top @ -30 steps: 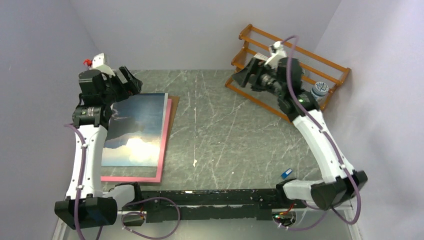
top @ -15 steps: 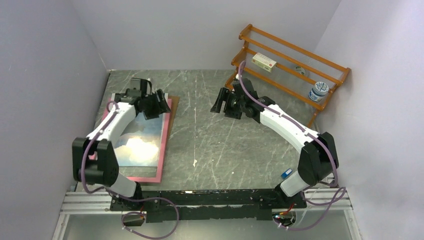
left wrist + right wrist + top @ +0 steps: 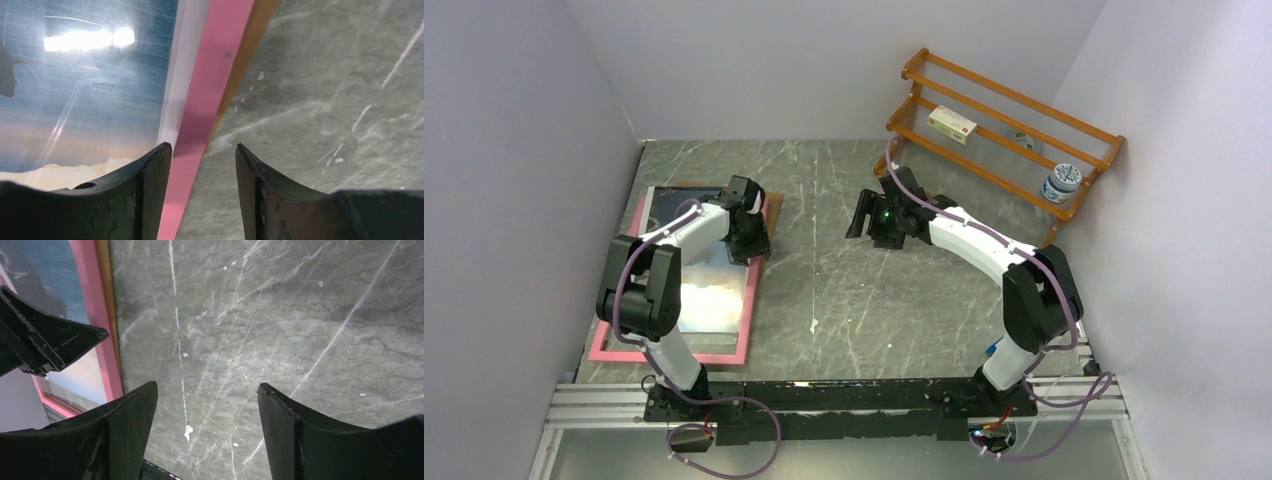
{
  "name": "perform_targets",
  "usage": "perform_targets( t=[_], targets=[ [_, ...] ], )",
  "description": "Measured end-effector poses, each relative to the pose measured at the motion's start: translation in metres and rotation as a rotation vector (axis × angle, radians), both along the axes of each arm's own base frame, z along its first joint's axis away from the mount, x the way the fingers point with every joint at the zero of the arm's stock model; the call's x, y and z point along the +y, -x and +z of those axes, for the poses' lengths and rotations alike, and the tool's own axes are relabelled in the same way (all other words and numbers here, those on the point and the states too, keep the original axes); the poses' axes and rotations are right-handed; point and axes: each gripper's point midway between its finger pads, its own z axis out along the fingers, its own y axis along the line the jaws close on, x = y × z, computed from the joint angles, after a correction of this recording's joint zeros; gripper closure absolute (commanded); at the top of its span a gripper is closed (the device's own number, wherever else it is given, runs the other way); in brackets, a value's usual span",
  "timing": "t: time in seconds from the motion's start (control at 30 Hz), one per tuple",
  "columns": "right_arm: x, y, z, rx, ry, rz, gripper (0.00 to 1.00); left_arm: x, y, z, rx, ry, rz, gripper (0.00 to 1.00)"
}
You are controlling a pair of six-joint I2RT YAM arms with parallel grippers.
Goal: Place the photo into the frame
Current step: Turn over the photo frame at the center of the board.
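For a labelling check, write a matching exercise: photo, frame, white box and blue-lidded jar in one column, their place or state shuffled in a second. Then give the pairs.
Column one
1. photo
2. frame
3. white box
4. jar

Column two
A. right end of the rack
B. pink, lying underneath with its rim showing
C. picture side up, on the left of the table
D. on a rack shelf, nearer its left end

Pairs: 1-C, 2-B, 3-D, 4-A
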Motion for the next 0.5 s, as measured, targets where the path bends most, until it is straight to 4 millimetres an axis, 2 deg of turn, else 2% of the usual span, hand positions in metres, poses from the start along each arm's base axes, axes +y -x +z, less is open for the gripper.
perform_targets(
  t=[0.17,0.33,0.5],
  targets=[
    [-0.001,0.002,-0.016,0.038,0.025,0.004,0.24,0.006,0.005,-0.019,0.055,-0.053,0.011,0.49],
    [-0.003,0.004,-0.018,0.050,0.036,0.008,0.24,0.008,0.005,-0.022,0.071,-0.068,0.010,0.69],
    [-0.004,0.007,-0.020,0.060,0.043,0.009,0.24,0.005,0.002,-0.018,0.069,-0.060,-0.009,0.83]
  ],
)
